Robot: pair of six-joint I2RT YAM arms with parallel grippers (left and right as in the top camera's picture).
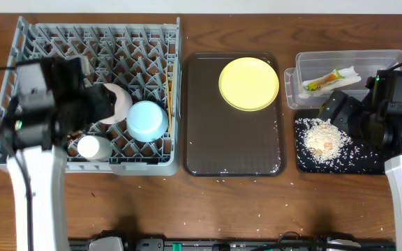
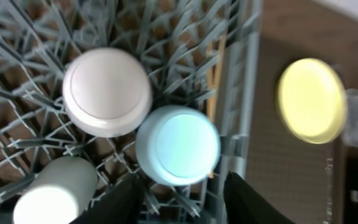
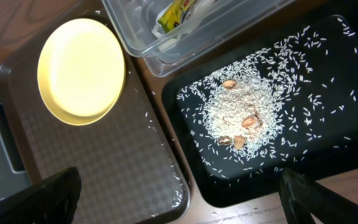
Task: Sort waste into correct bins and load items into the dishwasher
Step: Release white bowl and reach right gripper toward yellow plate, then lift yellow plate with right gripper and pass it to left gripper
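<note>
1. Brown wooden desk (image 1: 222, 209) beneath it all, a few white specks along its front.
2. At the left pincer (image 2: 187, 198): partly open, empty, hanging over the rack (image 1: 68, 38) just above the blue bowl (image 2: 179, 146).
3. Around that: white bowl (image 2: 107, 90) touching the blue one, both seemingly bottom-up; cup (image 2: 55, 199) just beside them toward the rack's front; chopsticks (image 1: 169, 97) lying along the rack's right wall.
4. At the right pincer (image 3: 185, 199): wide apart, gripping nothing, poised above the black tray (image 1: 340, 166) and its heap of grains (image 3: 238, 112).
5. Just behind that tray: tub (image 1: 351, 54) with wrapper (image 1: 323, 82) and paper strip (image 1: 347, 72) inside. Waste judged sorted, bar the strays.
6. Further out: plate (image 1: 249, 84) flat in the far right corner of the brown tray (image 1: 229, 139), between rack and tub, untouched. Judged the last item to load, so likely the step in hand.
7. For a clean pick: approach low and tilted at the plate's rim, one finger under the lip, the other on the face; close firmly, with little to pinch on a flat, smooth plate and some risk of skidding.
8. Lift clear of the brown tray's raised edge before crossing to the rack.
9. Stand the plate on edge between pegs in the open back rows, well apart from bowls and chopsticks.
10. Keep the left pincer out of the path.
</note>
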